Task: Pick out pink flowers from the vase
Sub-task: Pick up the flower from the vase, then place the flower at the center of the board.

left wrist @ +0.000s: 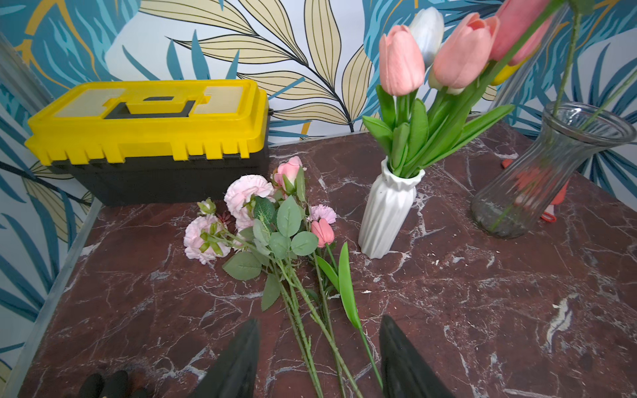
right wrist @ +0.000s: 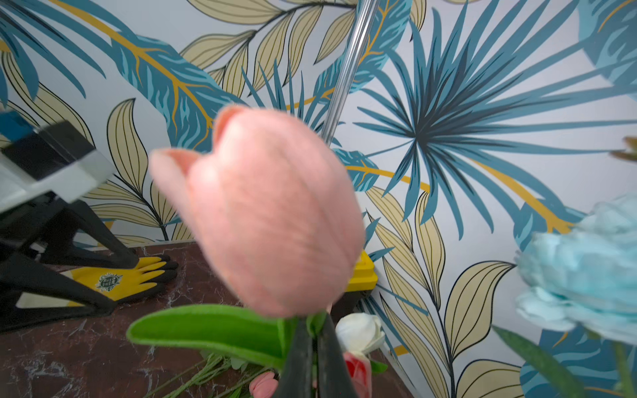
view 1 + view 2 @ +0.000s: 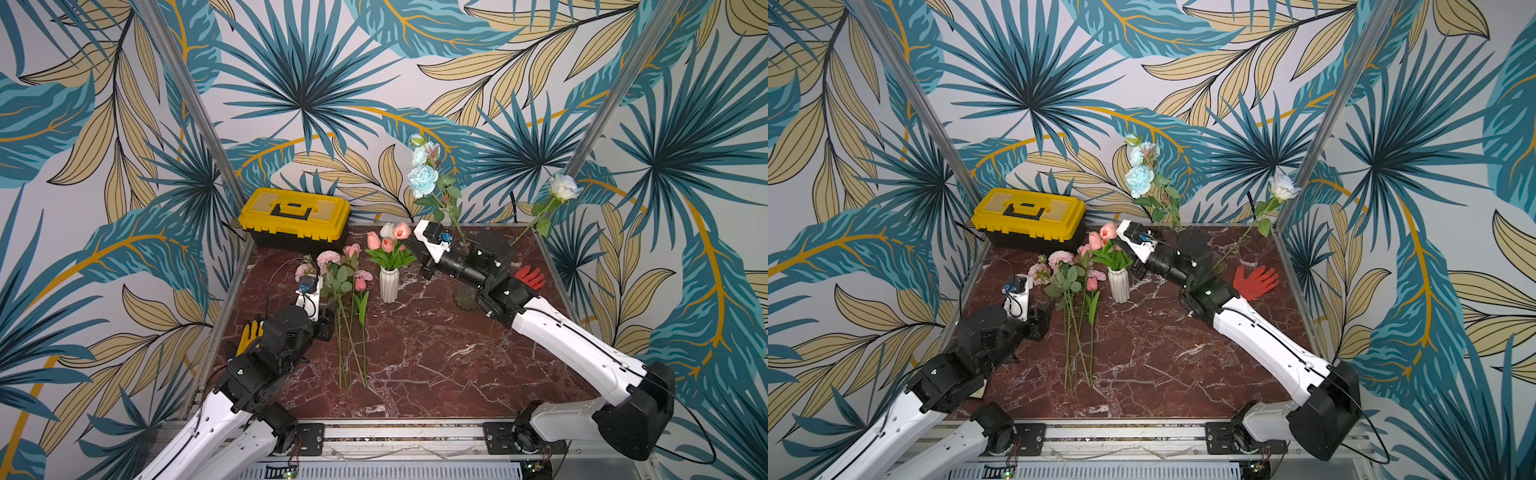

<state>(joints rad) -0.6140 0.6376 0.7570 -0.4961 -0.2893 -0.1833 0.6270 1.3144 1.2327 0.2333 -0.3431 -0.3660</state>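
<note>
Several pink flowers (image 3: pixel 328 259) (image 1: pixel 246 191) lie on the marble table left of a white ribbed vase (image 3: pixel 389 284) (image 1: pixel 386 210). Pink tulips and a white tulip stand in that vase. My right gripper (image 2: pixel 315 320) is shut on the stem of one pink tulip (image 2: pixel 272 213) (image 3: pixel 402 230) just under its bloom, above the vase. My left gripper (image 1: pixel 320 320) (image 3: pixel 326 326) is open and low over the table. The stems of the lying flowers run between its fingers (image 1: pixel 241 358) without being gripped.
A clear glass vase (image 1: pixel 537 179) right of the white one holds pale blue roses (image 3: pixel 423 178) and a white rose (image 3: pixel 563 187). A yellow toolbox (image 3: pixel 295 214) stands at the back left. A red glove (image 3: pixel 530 276) lies at the right edge and a yellow glove (image 3: pixel 249 334) under the left arm.
</note>
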